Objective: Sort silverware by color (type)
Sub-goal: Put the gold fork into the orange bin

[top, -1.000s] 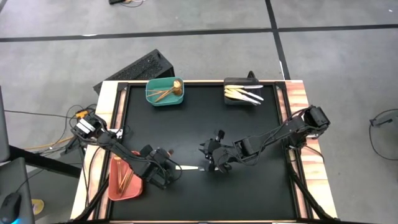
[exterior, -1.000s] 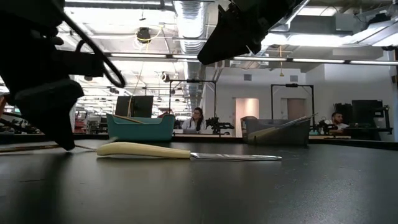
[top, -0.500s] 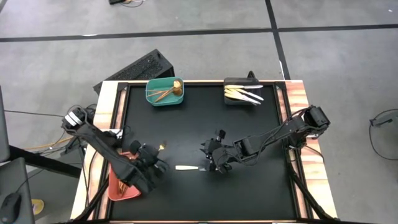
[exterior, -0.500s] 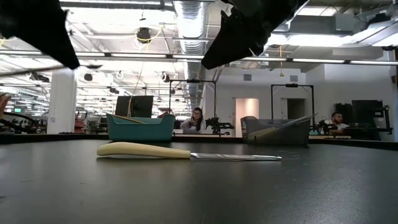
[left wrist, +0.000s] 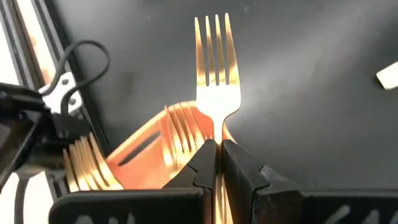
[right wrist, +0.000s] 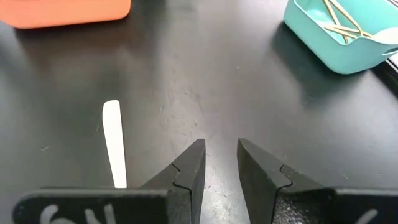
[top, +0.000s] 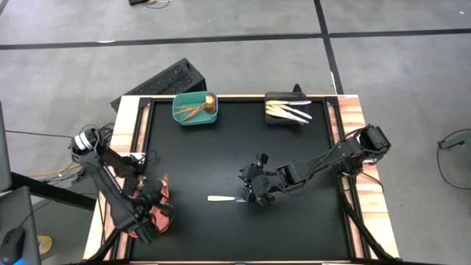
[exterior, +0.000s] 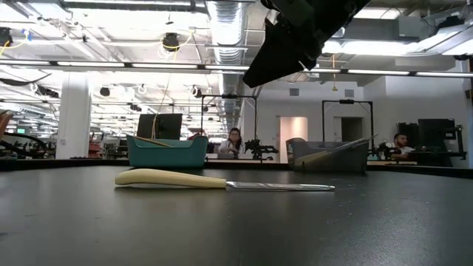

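While the left gripper [left wrist: 217, 163] pinches a gold fork [left wrist: 216, 74] over the salmon bin [top: 163, 202] at eight o'clock — probably above its stack — it should release low; the right gripper [right wrist: 219, 163] waits spread by the knife [top: 221, 198].

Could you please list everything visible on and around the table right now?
Table: one, black top, wood side rails.
Teal bin: one, far left, holding gold utensils.
Dark bin: one, far right, holding white-handled knives.
Salmon bin: one, near left edge, holding gold forks.
Loose knife: one, white handle, lying flat mid-table.
Gold fork: one, clamped by its handle above the salmon bin.
People: two, in the room behind.
Left gripper: over the salmon bin, shut on the fork.
Right gripper: open, above the table beside the loose knife.
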`<state>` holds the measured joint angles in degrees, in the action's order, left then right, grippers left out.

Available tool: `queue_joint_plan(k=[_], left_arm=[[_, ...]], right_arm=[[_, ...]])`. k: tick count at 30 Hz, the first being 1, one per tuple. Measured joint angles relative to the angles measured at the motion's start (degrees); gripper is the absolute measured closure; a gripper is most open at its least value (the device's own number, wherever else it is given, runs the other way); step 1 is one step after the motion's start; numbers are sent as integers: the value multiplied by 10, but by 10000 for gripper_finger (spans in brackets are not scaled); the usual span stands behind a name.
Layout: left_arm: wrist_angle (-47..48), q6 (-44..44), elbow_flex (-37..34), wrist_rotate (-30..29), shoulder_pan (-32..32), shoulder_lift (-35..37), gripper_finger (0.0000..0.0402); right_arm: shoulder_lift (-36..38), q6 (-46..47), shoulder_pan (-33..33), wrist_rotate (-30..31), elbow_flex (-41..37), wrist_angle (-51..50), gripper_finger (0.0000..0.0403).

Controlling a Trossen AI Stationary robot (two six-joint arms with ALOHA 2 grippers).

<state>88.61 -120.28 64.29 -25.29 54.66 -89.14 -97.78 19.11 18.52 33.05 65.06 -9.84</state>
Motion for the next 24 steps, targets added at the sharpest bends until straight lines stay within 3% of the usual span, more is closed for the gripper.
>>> queue_joint_plan(k=[4,11,18,24], left_arm=[[-1,4,-24,-2,2,0,397],[-34,-11,-84,85,9,0,397],[-52,-28,-98,82,5,0,395],[-50,-21,-98,79,4,0,346]], right_arm=[[0,0,0,0,0,0,290],[0,1,2,0,0,0,290],[0,1,0,0,0,0,290],[0,17,0,-1,0,0,290]])
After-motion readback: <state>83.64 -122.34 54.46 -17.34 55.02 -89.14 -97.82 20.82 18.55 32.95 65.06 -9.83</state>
